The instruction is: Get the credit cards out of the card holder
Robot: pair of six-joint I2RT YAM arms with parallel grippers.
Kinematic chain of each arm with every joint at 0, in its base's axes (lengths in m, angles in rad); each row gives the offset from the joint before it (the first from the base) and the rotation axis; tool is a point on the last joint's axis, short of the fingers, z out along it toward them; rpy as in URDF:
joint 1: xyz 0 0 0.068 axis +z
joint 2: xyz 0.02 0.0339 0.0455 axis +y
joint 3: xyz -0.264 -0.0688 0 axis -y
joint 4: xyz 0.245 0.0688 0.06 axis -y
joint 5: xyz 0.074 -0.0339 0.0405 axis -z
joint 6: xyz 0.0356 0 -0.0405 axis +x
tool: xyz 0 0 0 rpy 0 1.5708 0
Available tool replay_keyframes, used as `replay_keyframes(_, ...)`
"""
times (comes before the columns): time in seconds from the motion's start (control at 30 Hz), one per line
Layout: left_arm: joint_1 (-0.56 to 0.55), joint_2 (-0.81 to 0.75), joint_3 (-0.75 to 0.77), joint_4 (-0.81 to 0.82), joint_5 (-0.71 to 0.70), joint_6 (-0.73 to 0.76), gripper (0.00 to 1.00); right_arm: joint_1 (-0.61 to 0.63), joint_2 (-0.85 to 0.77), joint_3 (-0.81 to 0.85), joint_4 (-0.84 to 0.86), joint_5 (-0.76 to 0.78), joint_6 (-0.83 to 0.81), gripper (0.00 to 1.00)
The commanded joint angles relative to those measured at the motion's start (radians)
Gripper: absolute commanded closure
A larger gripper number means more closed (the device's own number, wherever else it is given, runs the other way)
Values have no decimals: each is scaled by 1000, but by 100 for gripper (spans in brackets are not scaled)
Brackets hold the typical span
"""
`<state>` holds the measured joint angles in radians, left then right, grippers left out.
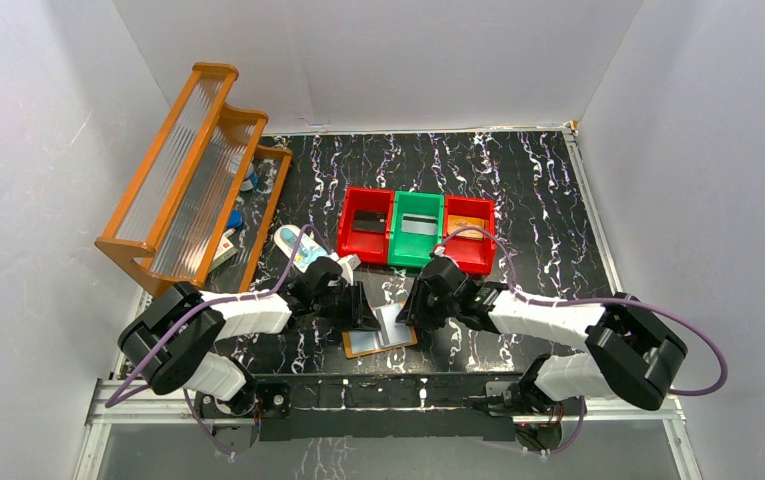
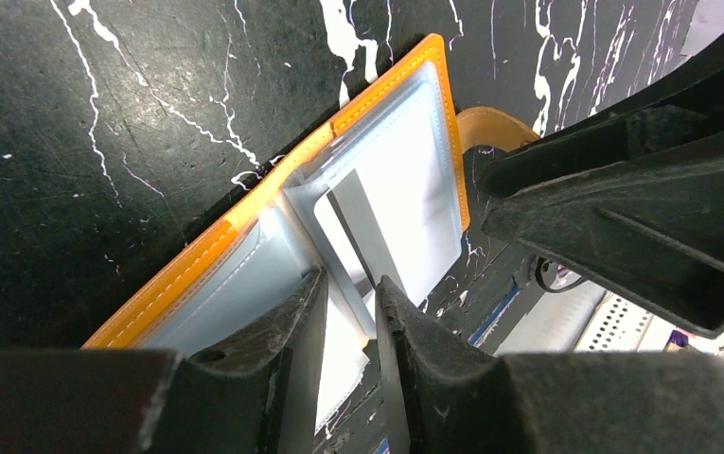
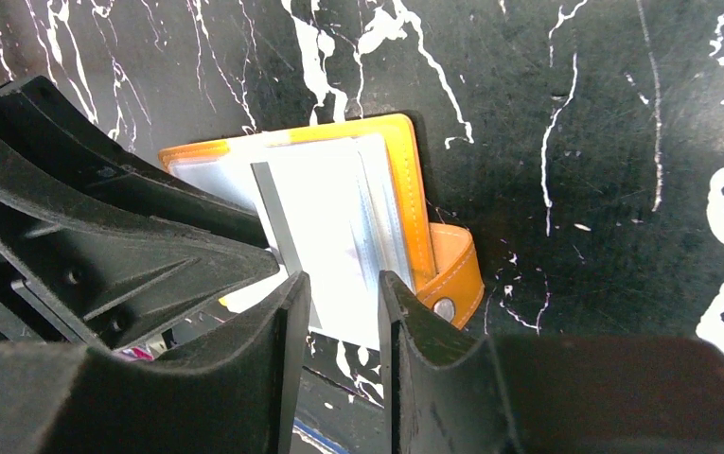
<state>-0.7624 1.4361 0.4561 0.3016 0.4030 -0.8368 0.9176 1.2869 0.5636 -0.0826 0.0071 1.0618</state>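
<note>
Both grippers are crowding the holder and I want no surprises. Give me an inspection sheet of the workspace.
Surface: black tabletop with white veining.
Job's things: flat orange card holder lies near the arms; a shiny pale card with a grey stripe sticks partly out of it.
Clutter: row of red, green and red plastic bins behind; pale blue-and-white oval item; orange wooden rack with ribbed clear panels, left.
Grippers: left gripper and right gripper both over the card, jaws narrowly apart, no grip seen.
Cables: purple cables loop off each arm.
Surroundings: white walls on three sides.
</note>
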Motion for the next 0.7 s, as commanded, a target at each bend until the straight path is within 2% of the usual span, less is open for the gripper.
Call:
replay_keyframes(0.0,-5,-19,17,-70,-23,25,75,6,41,-59,130,-86,18,62)
replay_keyframes(0.33,-5,-46,4,24,2,-63,69,30,40,-140,225,-112,100,68)
replay_keyframes(0.53,-5,-63,7,15,-7,-62,70,46,38,-154,255,-114,124,69)
replay_keyframes(0.67,-5,-63,18,-24,4,-21,74,53,38,-153,272,-117,133,69)
